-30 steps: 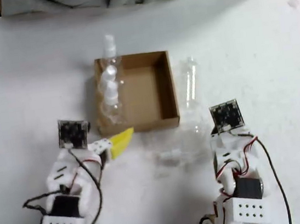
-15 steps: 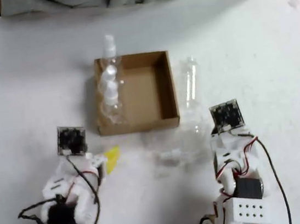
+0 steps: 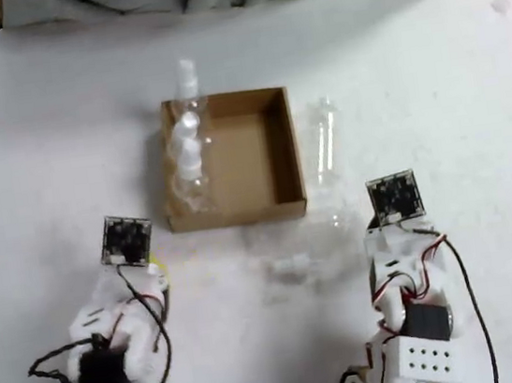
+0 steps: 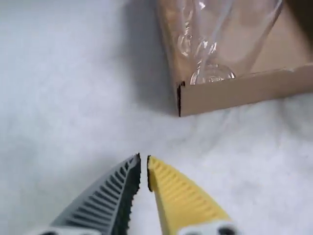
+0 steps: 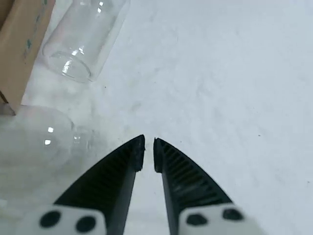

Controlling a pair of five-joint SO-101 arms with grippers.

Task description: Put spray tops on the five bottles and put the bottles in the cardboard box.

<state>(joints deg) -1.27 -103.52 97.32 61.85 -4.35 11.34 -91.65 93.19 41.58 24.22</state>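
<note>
Mid-tabletop (image 3: 428,65): cardboard box (image 3: 247,160), open at the top, white surface on every side.

Along the box's left wall, inside: clear bottles (image 3: 188,163) fitted with white spray tops (image 3: 186,73), lying in a row. Exact count hard to tell. One spray top pokes out past the box's far wall. From the left wrist view, the bottles' bases sit in the box's near-left corner.

Just outside the box's right wall: lone bottle (image 3: 325,140), clear, on its side, running parallel with that wall. Cannot tell if it touches the cardboard.

Off the box's near-right corner: second loose bottle (image 3: 306,246), also on its side, faint against the white.

Left gripper (image 4: 143,164): grey and yellow fingers (image 4: 178,196) pressed nearly together, nothing between them, over bare tabletop just short of the box's near-left corner.

Right gripper (image 5: 149,147): black fingers (image 5: 188,181) drawn close, a slim gap only, empty. It hangs off the box's near-right corner, beside the second loose bottle's neck, with the lone bottle's base farther ahead.
</note>
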